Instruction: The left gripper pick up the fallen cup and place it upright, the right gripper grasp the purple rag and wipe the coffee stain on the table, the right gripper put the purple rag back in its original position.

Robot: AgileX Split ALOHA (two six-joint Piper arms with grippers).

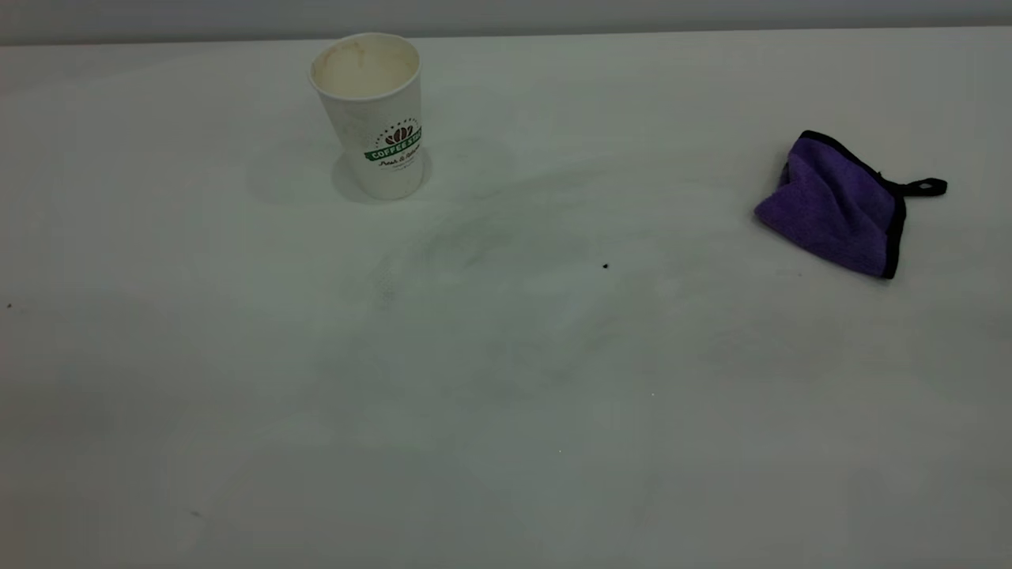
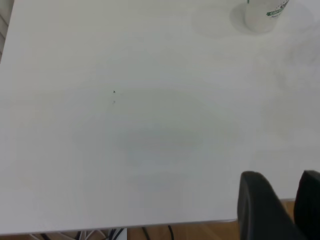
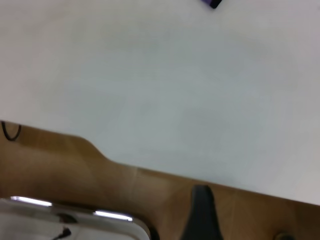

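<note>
The cup (image 1: 373, 111) stands upright at the far left of the table (image 1: 506, 411), logo facing the camera; its base also shows in the left wrist view (image 2: 261, 17). The purple rag (image 1: 840, 207) lies crumpled at the right, its black loop pointing right; one corner of it shows in the right wrist view (image 3: 212, 3). No brown coffee stain shows, only faint smears in the middle. Neither gripper is in the exterior view. My left gripper (image 2: 280, 176) is open and empty over the table's near edge, far from the cup. My right gripper (image 3: 201, 212) hangs off the table edge, far from the rag.
A tiny black speck (image 1: 606, 266) lies near the table's middle, and another shows in the left wrist view (image 2: 114, 92). The table edge (image 3: 150, 170) with wooden floor beyond it runs through both wrist views. A metal frame (image 3: 75, 220) sits below the right arm.
</note>
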